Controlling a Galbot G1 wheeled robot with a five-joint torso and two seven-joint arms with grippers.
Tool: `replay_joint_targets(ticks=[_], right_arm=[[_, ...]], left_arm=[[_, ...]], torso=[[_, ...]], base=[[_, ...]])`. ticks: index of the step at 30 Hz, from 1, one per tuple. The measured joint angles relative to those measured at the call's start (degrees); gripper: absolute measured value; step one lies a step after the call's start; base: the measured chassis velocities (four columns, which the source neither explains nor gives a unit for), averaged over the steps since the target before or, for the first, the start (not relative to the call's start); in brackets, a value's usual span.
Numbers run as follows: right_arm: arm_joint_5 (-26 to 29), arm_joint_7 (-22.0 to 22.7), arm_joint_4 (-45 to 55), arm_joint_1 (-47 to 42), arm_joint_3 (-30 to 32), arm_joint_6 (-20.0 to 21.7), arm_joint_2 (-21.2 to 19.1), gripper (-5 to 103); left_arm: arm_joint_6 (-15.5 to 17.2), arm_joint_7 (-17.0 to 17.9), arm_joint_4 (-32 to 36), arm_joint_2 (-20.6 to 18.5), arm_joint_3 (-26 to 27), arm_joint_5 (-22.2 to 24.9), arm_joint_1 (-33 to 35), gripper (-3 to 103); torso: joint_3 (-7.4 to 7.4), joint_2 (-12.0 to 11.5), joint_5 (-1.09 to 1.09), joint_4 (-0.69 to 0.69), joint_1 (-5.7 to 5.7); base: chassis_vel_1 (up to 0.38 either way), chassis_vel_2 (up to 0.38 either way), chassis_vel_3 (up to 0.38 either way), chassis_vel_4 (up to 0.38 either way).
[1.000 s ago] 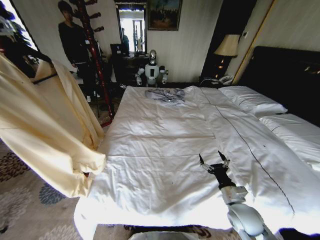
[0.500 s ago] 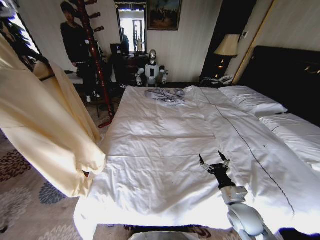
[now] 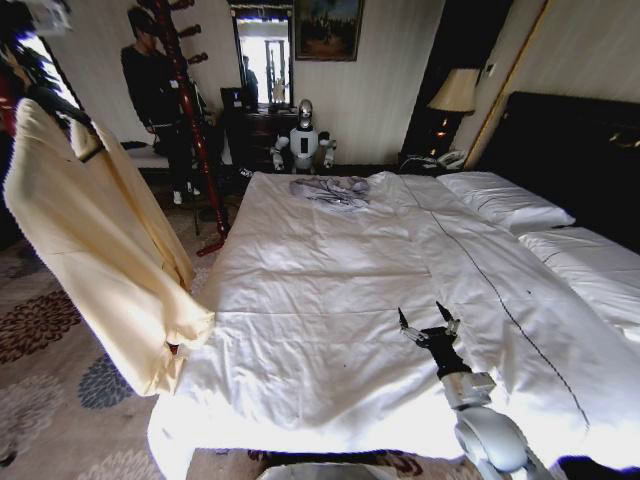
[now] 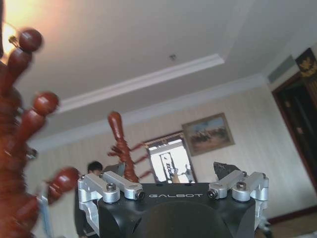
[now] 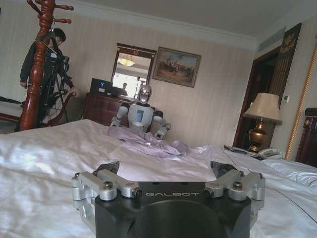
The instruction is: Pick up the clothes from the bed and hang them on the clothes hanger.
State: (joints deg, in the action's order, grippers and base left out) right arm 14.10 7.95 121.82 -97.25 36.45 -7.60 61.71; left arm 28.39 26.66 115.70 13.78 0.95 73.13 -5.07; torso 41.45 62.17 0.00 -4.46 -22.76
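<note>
The clothes [image 3: 95, 250], a pale cream-yellow shirt, hang on the black clothes hanger [image 3: 88, 155] at the far left, off the bed [image 3: 320, 300] and beside its left corner. My left gripper [image 4: 163, 171] is raised, pointing roughly level, tipped slightly upward, open, with nothing between its fingers. Red-brown wooden pegs [image 4: 22, 124] stand close beside it. What the hanger's hook rests on is hidden. My right gripper [image 3: 422, 320] [image 5: 163, 168] hovers low over the near part of the sheet, open and empty.
A small grey garment [image 3: 330, 190] [image 5: 148, 141] lies at the bed's far end. A tall red-brown coat stand [image 3: 185, 110] and a person stand beyond the left side. White pillows [image 3: 505, 205] and the dark headboard [image 3: 580, 150] are at the right. Patterned carpet [image 3: 40, 400] lies at lower left.
The hanging shirt has swung and drawn in towards the left, its upper part lifting clear of the picture's left edge. The right arm has not moved.
</note>
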Motion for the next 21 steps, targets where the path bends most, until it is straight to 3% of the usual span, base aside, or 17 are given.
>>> replay_joint_targets(ticks=[5, 8, 16, 18, 19, 21], right_arm=[[0.0, 0.0, 0.0, 0.0, 0.0, 0.0, 0.0, 100], [0.0, 0.0, 0.0, 0.0, 0.0, 0.0, 0.0, 100], [0.0, 0.0, 0.0, 0.0, 0.0, 0.0, 0.0, 100], [0.0, 0.0, 0.0, 0.0, 0.0, 0.0, -0.01, 100], [0.0, 0.0, 0.0, 0.0, 0.0, 0.0, -0.01, 100], [0.0, 0.0, 0.0, 0.0, 0.0, 0.0, 0.0, 100]], left_arm=[[-0.82, 2.13, 2.72, 2.18, 0.52, 2.61, 4.98, 100], [-3.01, 4.05, 4.92, 5.63, 0.63, 3.36, 10.95, 100], [-7.98, 5.16, 7.17, 10.73, 1.86, 1.21, 22.53, 100], [-10.24, 3.85, 8.36, 12.55, 5.46, -2.78, 32.64, 100], [-10.24, 3.85, 8.36, 12.55, 5.46, -2.78, 32.64, 100], [-11.54, 2.44, 10.41, 14.07, 11.59, -6.37, 44.17, 100]], torso=[[0.0, 0.0, 0.01, 0.0, 0.0], [0.0, 0.0, 0.01, -0.02, 0.0], [0.0, 0.0, 0.01, -0.02, -0.01], [0.0, 0.0, 0.0, -0.02, -0.01], [0.0, 0.0, 0.0, -0.02, -0.01], [0.0, 0.0, -0.01, 0.01, 0.0]], base=[[0.0, 0.0, 0.0, 0.0], [0.0, 0.0, 0.0, 0.0], [0.0, 0.0, 0.0, 0.0], [0.0, 0.0, 0.0, 0.0], [0.0, 0.0, 0.0, 0.0], [0.0, 0.0, 0.0, 0.0]])
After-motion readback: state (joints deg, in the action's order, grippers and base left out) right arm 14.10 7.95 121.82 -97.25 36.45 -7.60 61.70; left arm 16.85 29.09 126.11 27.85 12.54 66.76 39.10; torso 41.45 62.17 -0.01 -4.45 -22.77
